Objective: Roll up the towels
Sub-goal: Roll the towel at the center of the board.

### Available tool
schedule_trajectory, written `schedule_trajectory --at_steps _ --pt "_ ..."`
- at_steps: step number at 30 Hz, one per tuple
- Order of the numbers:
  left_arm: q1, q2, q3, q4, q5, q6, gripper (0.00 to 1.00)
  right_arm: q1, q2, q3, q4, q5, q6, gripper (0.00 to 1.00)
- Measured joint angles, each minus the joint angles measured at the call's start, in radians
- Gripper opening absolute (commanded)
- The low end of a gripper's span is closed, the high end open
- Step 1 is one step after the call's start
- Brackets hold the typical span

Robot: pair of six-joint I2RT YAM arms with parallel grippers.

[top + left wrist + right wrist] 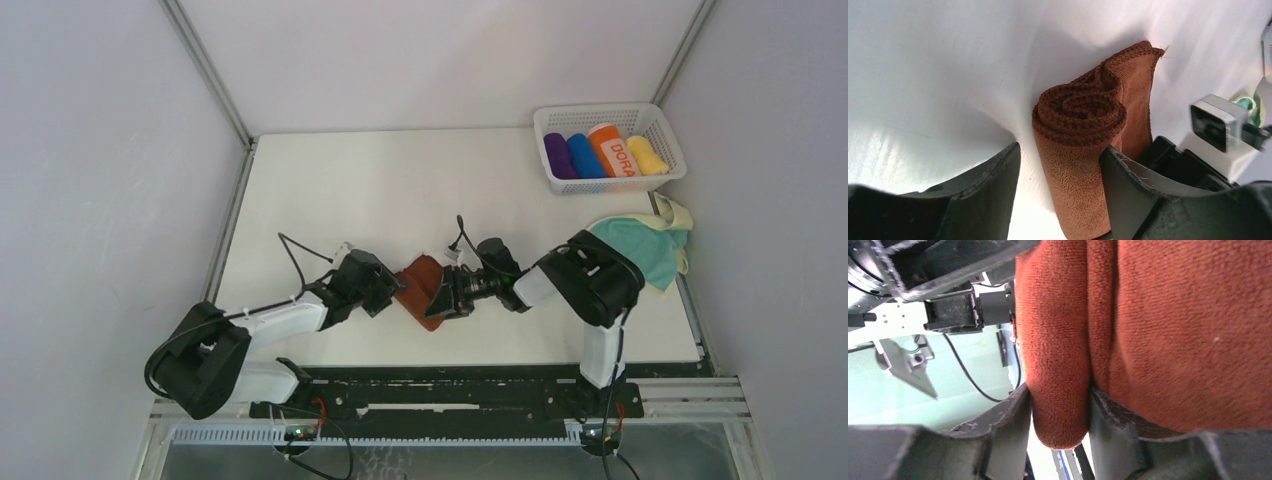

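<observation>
The rust-brown towel lies near the table's front, partly rolled, between my two grippers. In the left wrist view its coiled end faces the camera. My left gripper straddles the roll: the right finger touches it, while the left finger stands off with table showing between. In the right wrist view a fold of the same towel sits between the fingers of my right gripper, both pressed to it. From above, the left gripper and right gripper face each other. The teal towel lies crumpled at the table's right edge.
A white basket at the back right corner holds a purple roll, a blue roll, an orange lettered roll and a yellow roll. White walls close in the table on three sides.
</observation>
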Motion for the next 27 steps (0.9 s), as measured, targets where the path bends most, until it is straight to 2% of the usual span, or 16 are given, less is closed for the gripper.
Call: schedule_trajectory --at_steps 8,13,19,23,27 --pt "0.000 0.026 0.012 0.008 0.002 -0.007 0.60 0.037 -0.272 0.087 -0.553 0.227 -0.304 0.57" --pt "0.000 0.034 0.026 -0.011 0.000 -0.006 0.60 0.152 -0.432 0.189 -0.857 0.513 -0.492 0.59" --pt "0.000 0.045 0.047 -0.040 0.000 -0.006 0.62 0.361 -0.546 0.236 -0.999 0.881 -0.681 0.62" --pt "0.000 0.048 0.056 -0.056 -0.001 -0.006 0.62 0.508 -0.534 0.251 -1.016 1.098 -0.804 0.62" --pt "0.000 0.050 0.059 -0.062 0.000 -0.006 0.63 0.601 -0.469 0.267 -1.008 1.244 -0.896 0.62"
